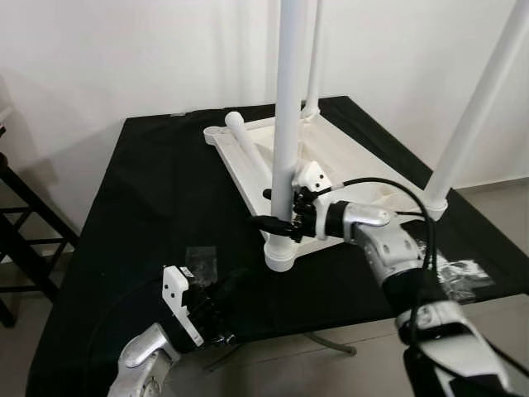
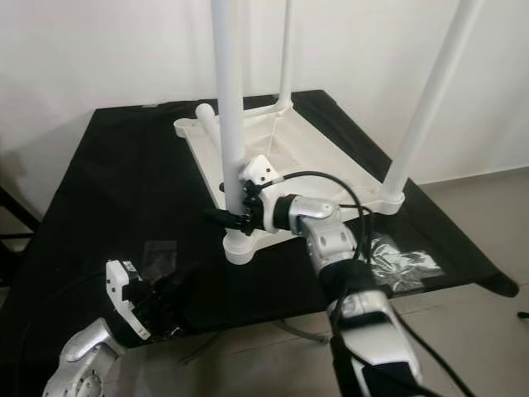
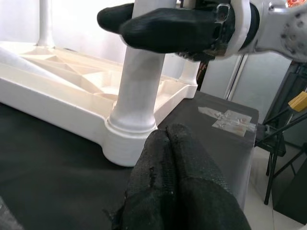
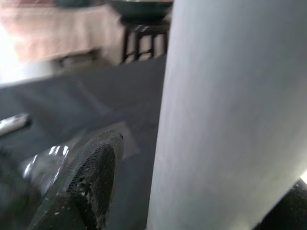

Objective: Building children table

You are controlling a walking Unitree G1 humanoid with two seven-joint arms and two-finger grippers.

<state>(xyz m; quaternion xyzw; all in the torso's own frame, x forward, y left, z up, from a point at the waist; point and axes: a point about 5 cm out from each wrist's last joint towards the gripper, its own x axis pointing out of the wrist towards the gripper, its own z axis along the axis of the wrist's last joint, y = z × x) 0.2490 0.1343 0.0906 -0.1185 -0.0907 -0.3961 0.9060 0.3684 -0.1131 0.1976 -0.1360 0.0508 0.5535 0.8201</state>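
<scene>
The right gripper (image 1: 279,217) is open around the near table leg (image 1: 287,107), one black finger (image 4: 88,184) on each side of it, just above the round socket where the leg is set into the upside-down white table top (image 1: 331,161). The left gripper (image 1: 221,308) is held low over the near edge of the black table (image 1: 157,190), its two fingers (image 3: 180,177) pressed together with nothing held between them. The table top is laid flat on the black table, three legs are stood up from its corners, a fourth leg (image 1: 248,149) is laid loose across it, and clear plastic bags (image 1: 459,271) are spread beside it.
</scene>
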